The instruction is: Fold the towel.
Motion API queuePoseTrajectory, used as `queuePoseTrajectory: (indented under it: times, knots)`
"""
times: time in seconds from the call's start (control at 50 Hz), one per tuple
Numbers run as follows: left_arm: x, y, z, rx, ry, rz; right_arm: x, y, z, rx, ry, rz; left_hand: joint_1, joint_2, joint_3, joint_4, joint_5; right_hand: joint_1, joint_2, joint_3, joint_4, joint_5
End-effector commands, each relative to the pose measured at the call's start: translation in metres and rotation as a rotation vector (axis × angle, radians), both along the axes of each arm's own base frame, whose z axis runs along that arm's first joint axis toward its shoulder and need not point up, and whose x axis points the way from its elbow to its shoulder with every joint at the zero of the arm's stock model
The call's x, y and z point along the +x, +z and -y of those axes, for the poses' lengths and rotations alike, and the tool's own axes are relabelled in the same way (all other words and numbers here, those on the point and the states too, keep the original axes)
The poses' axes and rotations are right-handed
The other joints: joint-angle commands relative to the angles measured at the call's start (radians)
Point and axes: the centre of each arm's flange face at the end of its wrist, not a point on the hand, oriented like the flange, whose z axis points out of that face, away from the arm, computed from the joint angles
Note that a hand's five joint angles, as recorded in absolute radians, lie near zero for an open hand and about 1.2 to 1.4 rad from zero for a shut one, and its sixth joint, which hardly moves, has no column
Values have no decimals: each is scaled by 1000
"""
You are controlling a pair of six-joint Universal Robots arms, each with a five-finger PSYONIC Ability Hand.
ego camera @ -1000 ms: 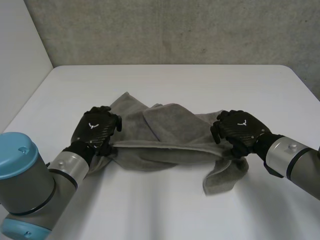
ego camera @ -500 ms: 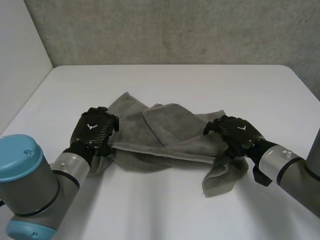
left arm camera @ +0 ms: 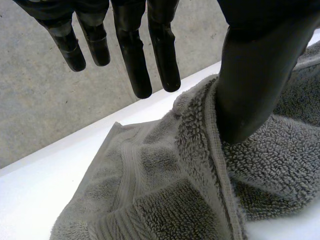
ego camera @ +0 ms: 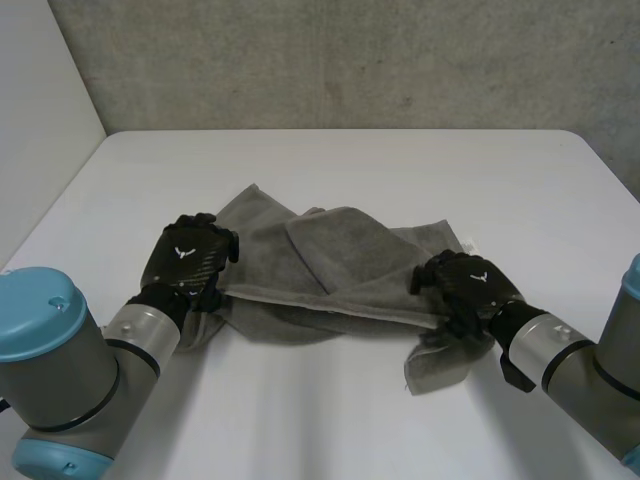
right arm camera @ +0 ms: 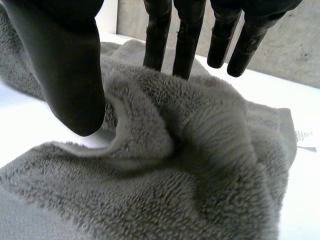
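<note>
On the tabletop (ego camera: pixel 400 170), middle towards our side, we see the grey towel (ego camera: pixel 330 265) lying crumpled, long axis running left-right between the two hands. One corner points away to the far left. A loose flap droops toward the near edge beside the right hand (ego camera: pixel 468 290). At the towel's left end, the left hand (ego camera: pixel 188 262) is wide: fingers (left arm camera: pixel 130 50) straight and clear of the cloth, thumb pressing on the hem. At the right end, the right hand is wide too: fingers (right arm camera: pixel 187 35) straight, reaching over a bunched ridge, thumb just beside it.

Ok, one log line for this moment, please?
towel: crumpled | left hand: open, thumb on its edge | right hand: open, at other end
</note>
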Motion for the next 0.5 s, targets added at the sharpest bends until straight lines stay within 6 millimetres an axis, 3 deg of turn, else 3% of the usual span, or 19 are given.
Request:
queuePoseTrajectory:
  times: [0.02,0.04,0.06,0.08,0.14,0.24,0.42,0.5]
  knots:
    - [0,-1,0,4,0,2,3,-6,7,0,5,2,-18,-17,-42,-56,6,395,398,-51,-78,392]
    - [0,-1,0,4,-1,1,3,-6,7,0,5,2,-18,-17,-42,-56,6,396,400,-51,-78,394]
    - [0,-1,0,4,-1,1,3,-4,9,-13,1,8,-18,-17,-42,-56,6,658,662,-51,-78,655]
    - [0,-2,0,5,-1,2,1,-3,12,-27,-2,12,-21,-20,-42,-56,4,738,742,-51,-78,735]
    - [-1,-6,0,18,-4,7,2,2,13,-41,1,17,-27,-26,-42,-56,-2,739,742,-51,-78,736]
    - [-5,-13,-3,33,-19,15,1,39,15,-149,-3,56,-30,-29,-42,-56,-5,739,742,-51,-78,736]
    - [-14,-28,1,55,-21,37,-2,49,14,-173,-13,58,-13,-11,-42,-56,12,739,742,-51,-78,736]
    - [-11,-31,6,55,23,46,-13,59,20,-185,-43,57,-4,-2,-42,-56,21,739,742,-51,-78,736]
